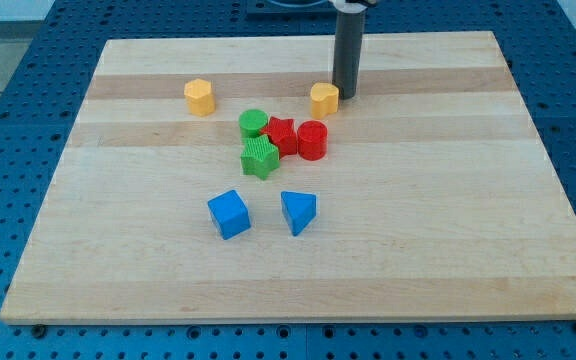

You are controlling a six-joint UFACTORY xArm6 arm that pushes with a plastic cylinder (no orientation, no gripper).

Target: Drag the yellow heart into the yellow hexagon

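The tool is a bare rod; it holds nothing. My tip sits just right of the heart, maybe touching. The hexagon lies far left.

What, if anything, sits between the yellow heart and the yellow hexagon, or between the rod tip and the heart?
Nothing visible does. My tip sits right beside the yellow heart, on its right in the view. The board between the heart and the yellow hexagon is bare; the green cylinder and red star lie below that line.
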